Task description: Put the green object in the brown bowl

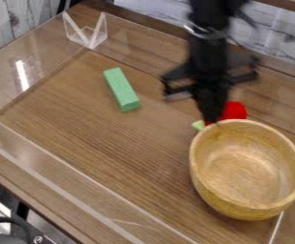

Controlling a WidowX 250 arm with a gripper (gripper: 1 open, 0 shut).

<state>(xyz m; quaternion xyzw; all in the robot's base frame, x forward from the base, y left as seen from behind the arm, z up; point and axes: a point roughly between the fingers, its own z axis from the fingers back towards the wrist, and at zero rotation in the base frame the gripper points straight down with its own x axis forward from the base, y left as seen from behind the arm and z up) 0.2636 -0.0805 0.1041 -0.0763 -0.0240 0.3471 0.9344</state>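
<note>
nearest my camera sits the brown bowl (248, 170), low at the right of the wooden table (86, 152), its hollow showing nothing but grain, so i judge the drop still undone

just behind its far rim a red round toy (234, 111) peeks out, partly hidden by my arm, and right there the gripper (212, 118) hangs pointing straight down, its tip close over the toy and the bowl's back edge; whether it touches either, i cannot tell

the fingers are drawn together with nothing between them, as far as the blurred dark tip lets me read; no green shows in the grip

farther back and well to the left, the green object (121, 89) lies flat on the table, well apart from the gripper, free on all sides, its long axis running from upper left to lower right, the near end aimed roughly toward the bowl

that is the relation my coming move turns on: the block lies left and away from the fingers, across bare wood, so i judge i must go back over it, spread the fingers, and set them across its narrow width, not along its length

beyond it a clear stand (85, 30) sits by the far corner, out of the way
</note>
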